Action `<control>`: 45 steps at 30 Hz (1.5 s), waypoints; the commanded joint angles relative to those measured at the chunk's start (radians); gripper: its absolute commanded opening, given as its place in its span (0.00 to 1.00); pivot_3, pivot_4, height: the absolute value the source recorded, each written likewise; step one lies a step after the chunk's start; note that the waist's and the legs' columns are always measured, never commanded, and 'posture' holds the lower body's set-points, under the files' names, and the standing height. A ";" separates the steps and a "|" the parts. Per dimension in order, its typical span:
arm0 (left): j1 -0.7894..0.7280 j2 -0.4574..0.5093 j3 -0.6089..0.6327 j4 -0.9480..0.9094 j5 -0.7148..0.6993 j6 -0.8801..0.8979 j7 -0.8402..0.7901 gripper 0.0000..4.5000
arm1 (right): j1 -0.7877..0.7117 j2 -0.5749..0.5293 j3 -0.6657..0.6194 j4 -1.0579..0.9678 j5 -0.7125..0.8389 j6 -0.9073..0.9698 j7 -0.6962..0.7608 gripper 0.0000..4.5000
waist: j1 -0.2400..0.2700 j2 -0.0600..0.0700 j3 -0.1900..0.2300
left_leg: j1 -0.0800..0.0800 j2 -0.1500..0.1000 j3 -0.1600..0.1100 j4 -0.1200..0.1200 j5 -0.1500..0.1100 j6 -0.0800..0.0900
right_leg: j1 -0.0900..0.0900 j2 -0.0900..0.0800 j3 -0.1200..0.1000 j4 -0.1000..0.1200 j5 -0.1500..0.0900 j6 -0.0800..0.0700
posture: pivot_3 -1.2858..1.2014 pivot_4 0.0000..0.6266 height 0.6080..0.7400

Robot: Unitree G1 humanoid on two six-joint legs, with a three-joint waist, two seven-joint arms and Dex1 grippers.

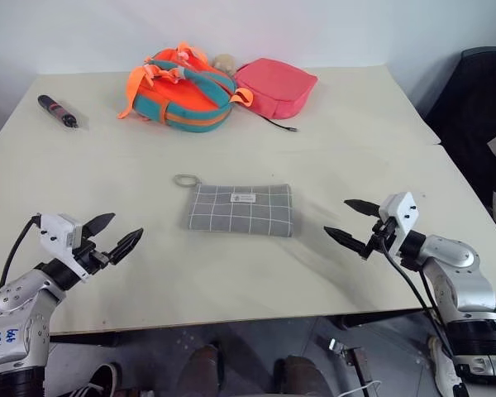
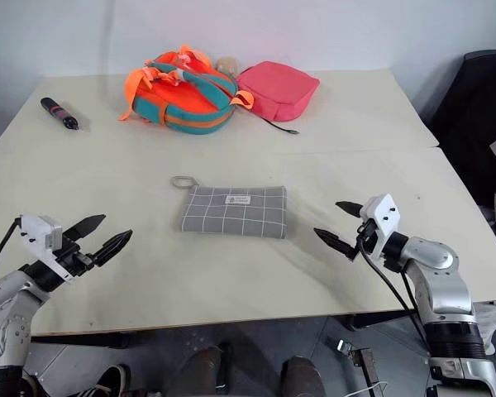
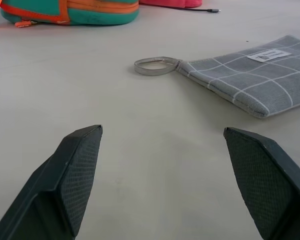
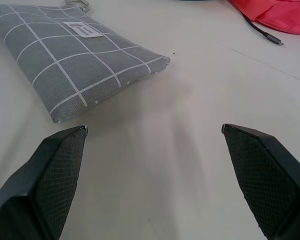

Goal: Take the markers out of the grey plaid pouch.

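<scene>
Likely an office or lab; plain pale table, black chair (bare white wall).

Cream table with grey plaid pouch, orange-teal backpack, pink pouch, black-and-red pen tool

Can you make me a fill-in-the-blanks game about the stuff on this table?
1. The grey plaid pouch has white ____ lines on it.
2. A fabric ____ hangs off the pouch's corner.
3. Both the left gripper and the right gripper are ____.
4. Next to the orange and teal backpack lies a ____ pouch.

Missing words: grid; loop; open; pink
</scene>
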 commanded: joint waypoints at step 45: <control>-0.622 -0.141 -0.111 0.298 -0.228 1.048 0.174 0.93 | -0.162 0.225 0.304 0.116 -0.403 -0.340 -0.275 0.01 | 0.001 0.000 0.000 | 0.001 0.000 -0.001 0.008 -0.001 -0.001 | 0.001 0.002 0.001 0.006 0.000 0.000 | 0.52 0.24 1.00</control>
